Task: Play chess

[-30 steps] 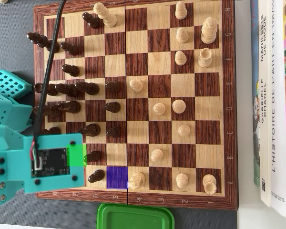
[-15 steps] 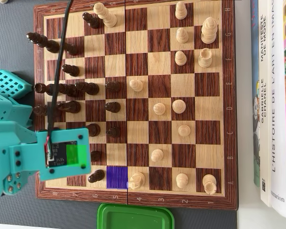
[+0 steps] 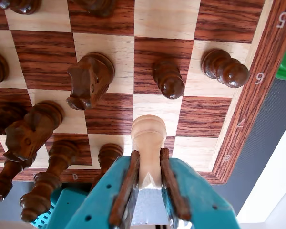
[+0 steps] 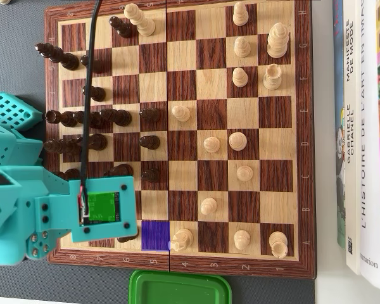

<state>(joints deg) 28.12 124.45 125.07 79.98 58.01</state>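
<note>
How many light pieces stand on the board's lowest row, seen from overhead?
3 light pieces: one beside the purple square, one further right, one near the corner. The arm may hide more.

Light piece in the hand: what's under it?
In the wrist view, the hand grips a light piece above the chessboard. Its base shows, over the squares near the board's edge.

In the overhead view the arm stood over the chessboard's lower left, a lid below, books to the right
</note>
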